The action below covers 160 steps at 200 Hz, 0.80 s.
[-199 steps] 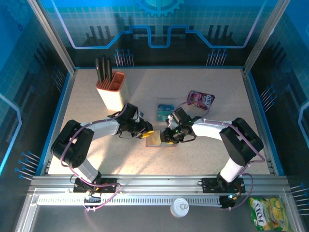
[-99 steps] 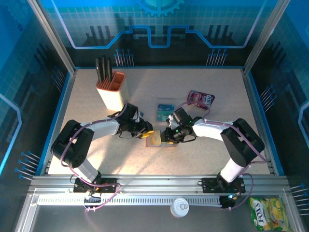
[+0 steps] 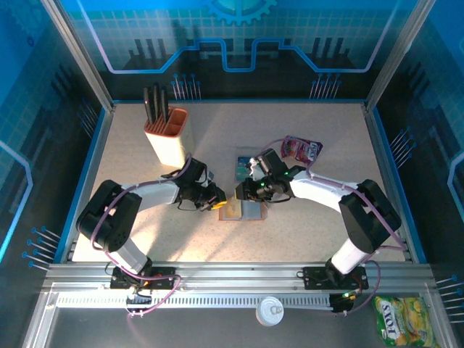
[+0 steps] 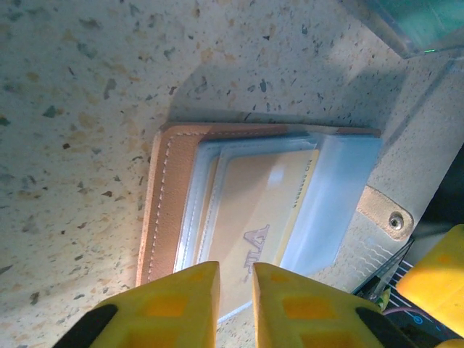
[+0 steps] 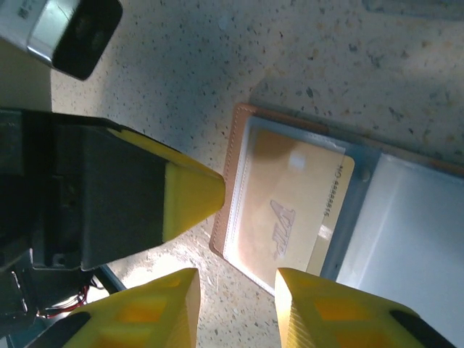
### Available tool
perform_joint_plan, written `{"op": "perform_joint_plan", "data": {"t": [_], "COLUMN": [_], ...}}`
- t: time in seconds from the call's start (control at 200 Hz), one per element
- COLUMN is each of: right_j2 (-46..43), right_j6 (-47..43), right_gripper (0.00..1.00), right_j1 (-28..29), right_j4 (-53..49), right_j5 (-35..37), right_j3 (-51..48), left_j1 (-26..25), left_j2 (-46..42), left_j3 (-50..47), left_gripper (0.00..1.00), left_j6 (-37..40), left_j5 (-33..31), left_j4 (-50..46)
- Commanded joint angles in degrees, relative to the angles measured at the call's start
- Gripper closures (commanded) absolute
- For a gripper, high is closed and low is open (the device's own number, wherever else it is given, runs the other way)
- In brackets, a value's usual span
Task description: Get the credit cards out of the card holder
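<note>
While barely open, left tool (image 4: pixel 234 274) (empty) touches card holder (image 4: pixel 164 206).

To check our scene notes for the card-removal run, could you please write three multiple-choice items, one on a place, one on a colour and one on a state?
1. Where is the yellow-tan card? A) lifted in the air; B) in a clear pocket of the card holder; C) lying loose beside it.
2. What colour are the fingers of the right end effector? A) yellow; B) red; C) white.
3. How does the card holder lie? A) folded shut; B) standing on edge; C) opened flat on the table.
Answers: 1 B, the left wrist view shows the card behind the clear pocket; 2 A, both fingers show yellow in the right wrist view; 3 C, both halves are spread out on the table.
</note>
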Motion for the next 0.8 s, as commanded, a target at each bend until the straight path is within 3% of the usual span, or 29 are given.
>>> {"op": "perform_joint_plan", "data": {"t": [0.0,0.285,0.795], "right_j2": [2.2,6.2,9.5], "right_j6": [-0.3,1.0,1.1], "right_gripper": [0.66,0.66,0.66], "right_j1": [-0.4,0.0,0.4], "right_j4": [-1.7,1.1,1.7], "right_j5": [0.4,-3.8,-4.5], "right_j3": [1.6,1.3,1.6], "left_j1": [0.4,0.0,-0.4], "left_j2": [-0.7,0.2,3.5], "left_j3": [-1.0,-1.1,-1.5], "left_gripper": [0.83,0.95,0.99], "left_j6": [1.2,0.6,1.0], "left_j5": [-0.4,1.5,3.1], "left_j4": [-1.5,0.0,1.6]}}
